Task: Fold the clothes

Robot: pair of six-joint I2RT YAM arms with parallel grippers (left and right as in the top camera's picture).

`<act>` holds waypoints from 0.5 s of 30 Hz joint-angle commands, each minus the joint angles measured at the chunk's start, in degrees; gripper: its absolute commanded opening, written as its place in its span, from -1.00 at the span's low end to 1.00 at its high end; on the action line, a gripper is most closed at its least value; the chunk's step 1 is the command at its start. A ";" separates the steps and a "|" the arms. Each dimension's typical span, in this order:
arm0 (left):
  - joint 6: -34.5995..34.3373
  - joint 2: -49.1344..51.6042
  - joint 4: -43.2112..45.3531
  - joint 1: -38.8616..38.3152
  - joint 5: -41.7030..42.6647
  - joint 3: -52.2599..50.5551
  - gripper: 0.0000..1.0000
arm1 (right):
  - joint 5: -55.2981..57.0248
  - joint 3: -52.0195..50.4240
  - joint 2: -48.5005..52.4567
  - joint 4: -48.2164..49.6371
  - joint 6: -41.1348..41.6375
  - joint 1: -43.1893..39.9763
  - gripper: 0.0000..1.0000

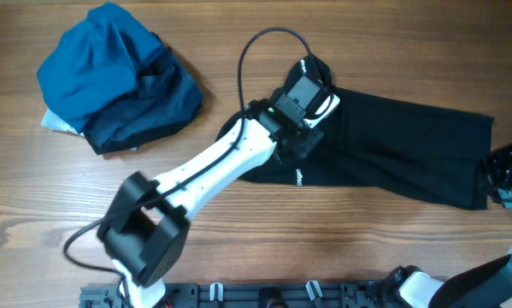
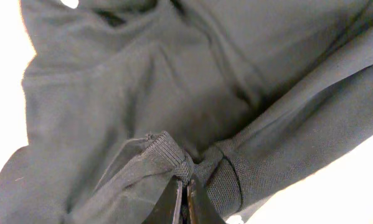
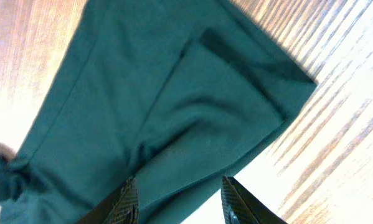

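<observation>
Black shirt (image 1: 392, 137) is lying flat on the wooden desk (image 1: 367, 43), its long axis stretching from the left fingers (image 2: 171, 204) to the right fingers (image 3: 125, 202). Left fingers are pinching a ribbed edge; right fingers are standing spread over the cloth. Blue garment bundle (image 1: 110, 68) is resting beyond the left fingers.

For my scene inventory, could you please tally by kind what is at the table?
black shirt: 1
blue and navy bundle: 1 (how many garments are in it cannot be told)
Robot arms: 2, the left arm and the right arm
Total: 4
</observation>
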 commanded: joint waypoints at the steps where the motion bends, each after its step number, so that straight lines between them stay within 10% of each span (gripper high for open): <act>1: 0.42 -1.95 -2.32 0.00 -1.27 0.87 -0.92 | 2.82 -5.68 2.21 2.82 1.07 0.17 -0.12; 10: 0.39 -1.95 -2.49 -0.04 -1.20 0.85 -0.92 | -1.11 -13.14 13.14 11.85 2.47 0.17 0.31; 13: 0.17 -1.95 -2.51 -0.04 -1.20 0.85 -0.92 | -1.16 -13.05 14.14 13.31 2.82 0.17 -0.46; 15: 0.17 -1.95 -2.54 -0.04 -1.20 0.85 -0.92 | -2.43 -12.33 14.03 12.79 2.27 0.15 -0.49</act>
